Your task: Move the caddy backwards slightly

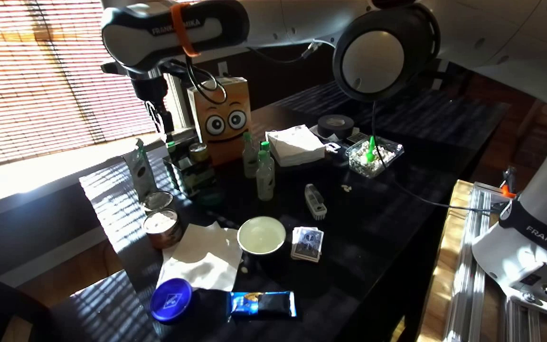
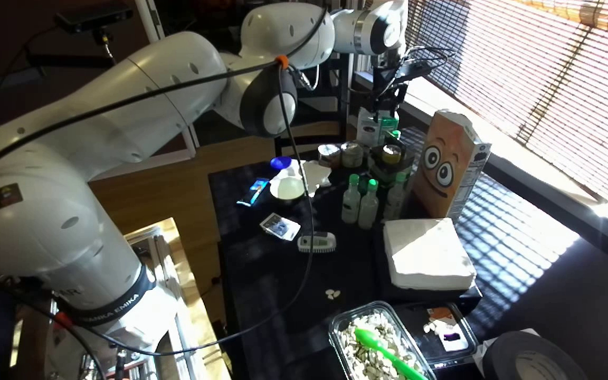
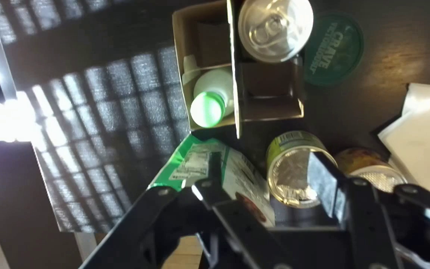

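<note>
The caddy is a small dark cardboard holder with a middle divider, standing near the table's window side. It shows in both exterior views (image 1: 195, 179) (image 2: 383, 172) and at the top of the wrist view (image 3: 211, 41). A green-capped bottle (image 3: 215, 95) stands in one compartment and a can (image 3: 274, 30) in another; other compartments look bare. My gripper (image 3: 267, 160) is open with nothing between its fingers. It points down above the table, over the bag and cans beside the caddy, and is apart from the caddy. It also shows in both exterior views (image 1: 162, 126) (image 2: 390, 108).
A green-white bag (image 3: 237, 179) and an opened can (image 3: 299, 168) stand close under the fingers. A second can (image 3: 371, 168) is beside them. The tall face box (image 1: 226, 121) and several green-capped bottles (image 1: 265, 178) stand near the caddy. A green lid (image 3: 332, 48) lies against it.
</note>
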{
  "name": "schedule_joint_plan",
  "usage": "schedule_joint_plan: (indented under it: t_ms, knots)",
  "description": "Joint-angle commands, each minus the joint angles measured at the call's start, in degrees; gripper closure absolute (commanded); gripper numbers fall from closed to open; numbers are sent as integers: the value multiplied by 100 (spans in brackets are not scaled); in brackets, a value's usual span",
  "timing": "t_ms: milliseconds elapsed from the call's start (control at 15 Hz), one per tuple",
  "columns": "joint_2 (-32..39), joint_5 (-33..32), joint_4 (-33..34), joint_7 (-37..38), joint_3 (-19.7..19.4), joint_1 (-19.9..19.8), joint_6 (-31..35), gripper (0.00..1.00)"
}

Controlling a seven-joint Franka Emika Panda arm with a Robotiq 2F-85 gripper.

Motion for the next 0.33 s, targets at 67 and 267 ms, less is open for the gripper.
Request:
schedule_joint_plan:
  t_ms: [67, 267]
  knots:
    - [-558, 389, -86, -174, 15, 76, -414, 0]
    - [-573, 341, -94, -337, -89, 114, -217, 4]
